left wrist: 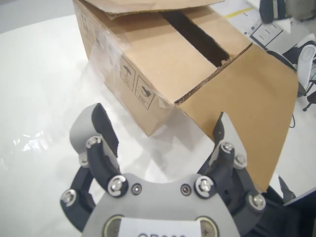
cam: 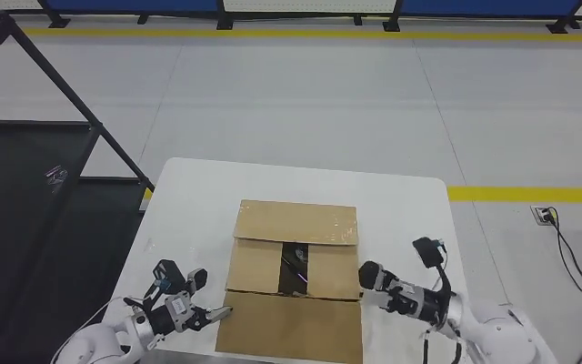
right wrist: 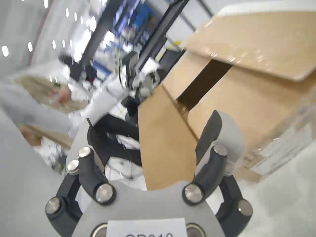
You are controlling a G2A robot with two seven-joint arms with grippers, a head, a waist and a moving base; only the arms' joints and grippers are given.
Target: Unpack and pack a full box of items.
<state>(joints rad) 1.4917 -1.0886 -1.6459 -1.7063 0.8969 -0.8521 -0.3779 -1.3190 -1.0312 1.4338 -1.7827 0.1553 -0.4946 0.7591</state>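
Cardboard box sits at lower centre of the top view on the white table, with an umbrella pictogram printed on its side. Left gripper and right gripper flank it, both spread wide, gripping nothing.

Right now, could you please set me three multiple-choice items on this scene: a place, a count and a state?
1. Where does the box stand? A. floor B. table C. shelf
2. How many inner flaps lie over its opening? A. one B. two C. four
3. How are the fingers of the left gripper? A. open B. shut on a flap C. shut on nothing
1 B: it rests on the white tabletop. 2 B: two meet at a dark gap. 3 A: they stand wide apart, holding nothing.
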